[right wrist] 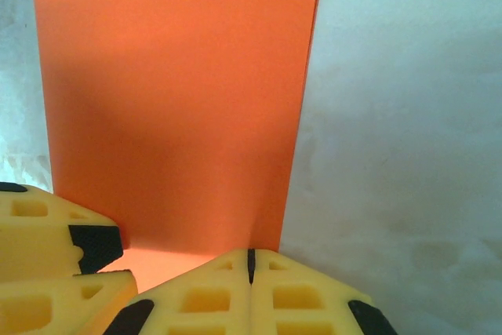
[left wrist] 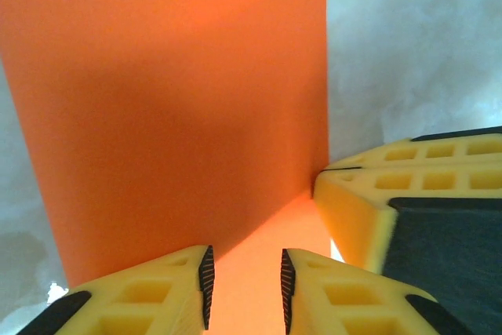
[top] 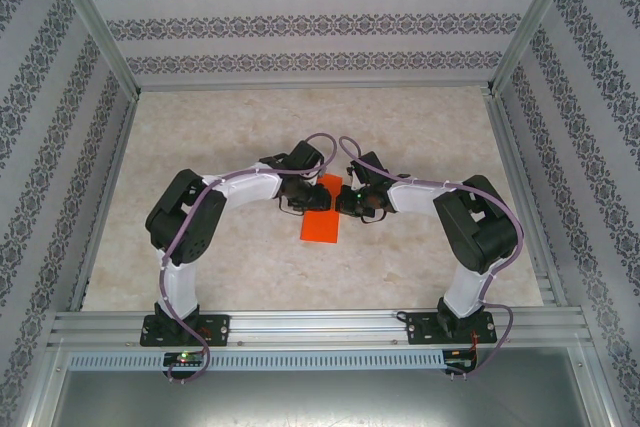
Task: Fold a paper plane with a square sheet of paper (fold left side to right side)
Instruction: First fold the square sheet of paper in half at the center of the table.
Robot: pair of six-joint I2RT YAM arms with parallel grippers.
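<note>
Yellow fingers of the left gripper stand slightly apart, and the orange paper spreads ahead of them and shows in the gap. The right gripper has its fingers pressed together, tips at the paper's side edge; whether they pinch it I cannot tell. From above, both grippers meet over the paper's middle, mid-table. The table is pale and marbled. Striped, patterned walls close three sides, and a metal rail carries the arm bases.
</note>
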